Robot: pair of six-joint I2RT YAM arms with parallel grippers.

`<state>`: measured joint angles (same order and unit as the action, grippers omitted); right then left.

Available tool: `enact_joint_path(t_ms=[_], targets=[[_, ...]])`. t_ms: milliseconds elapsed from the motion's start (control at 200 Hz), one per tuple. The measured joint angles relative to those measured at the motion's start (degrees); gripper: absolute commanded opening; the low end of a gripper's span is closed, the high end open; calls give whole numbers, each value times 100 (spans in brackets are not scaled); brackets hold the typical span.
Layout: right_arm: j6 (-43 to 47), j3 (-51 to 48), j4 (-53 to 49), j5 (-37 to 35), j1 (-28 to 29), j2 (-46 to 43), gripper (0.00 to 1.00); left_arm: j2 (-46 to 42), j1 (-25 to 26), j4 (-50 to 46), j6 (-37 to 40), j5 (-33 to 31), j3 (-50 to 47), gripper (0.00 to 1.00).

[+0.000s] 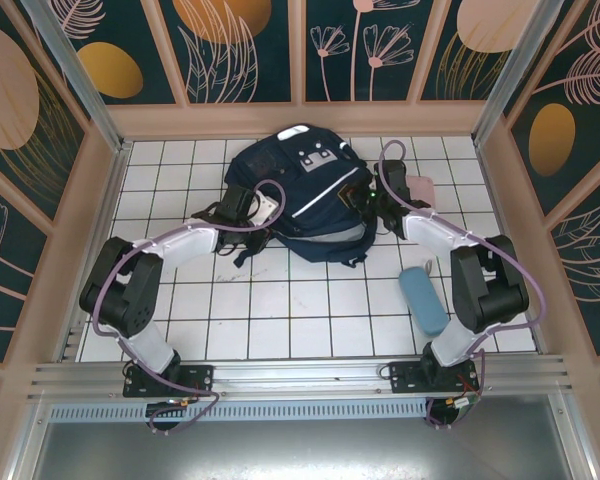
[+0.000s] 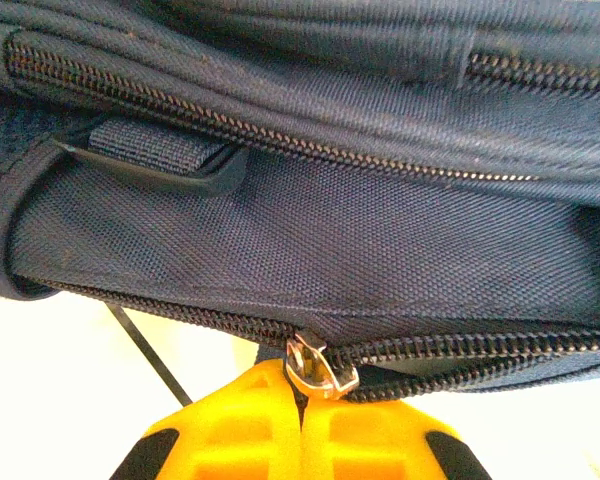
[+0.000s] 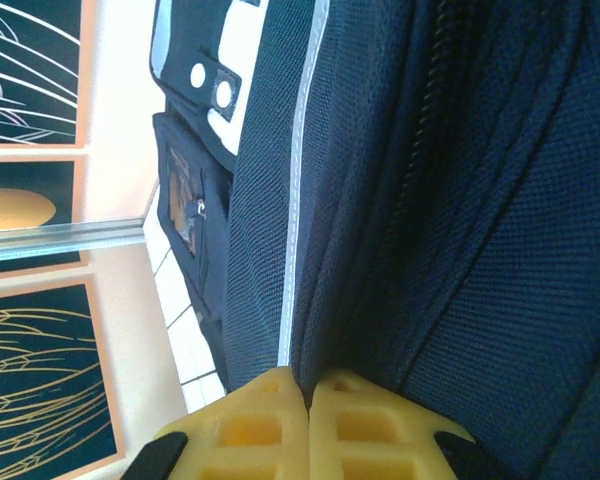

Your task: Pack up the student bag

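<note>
student bag (image 1: 305, 200) on table (image 1: 280, 310), contents hidden

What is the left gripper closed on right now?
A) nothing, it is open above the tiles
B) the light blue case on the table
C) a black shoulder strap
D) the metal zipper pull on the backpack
D: in the left wrist view the left gripper is shut, its tips pinched together right at the metal zipper pull on the lower zipper of the backpack.
</note>
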<state>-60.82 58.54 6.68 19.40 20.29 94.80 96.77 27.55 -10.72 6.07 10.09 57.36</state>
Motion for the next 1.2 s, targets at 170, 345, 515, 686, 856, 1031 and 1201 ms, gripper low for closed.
enact_joint_path(t_ms=[170,345,515,686,856,1031,1201], targets=[[0,61,66,-122,105,317,0,-245,186,37,-157,208,-345,0],[0,164,208,-210,168,560,0,-417,446,33,-299,656,-518,0],[142,219,254,-304,208,608,18,-417,538,157,-584,1078,-599,42],[946,216,-179,-501,203,481,46,-704,647,555,-1071,1145,-756,63],[1753,101,-988,-1108,282,-385,50,-1530,308,1056,-2085,741,-1373,73],[2074,-11,-1482,-1690,1368,-990,49,-1967,-247,1244,-3322,-68,-1836,79],[1869,83,-1873,-2006,2966,-328,39,-2328,-503,1266,-4175,-911,-2256,88]])
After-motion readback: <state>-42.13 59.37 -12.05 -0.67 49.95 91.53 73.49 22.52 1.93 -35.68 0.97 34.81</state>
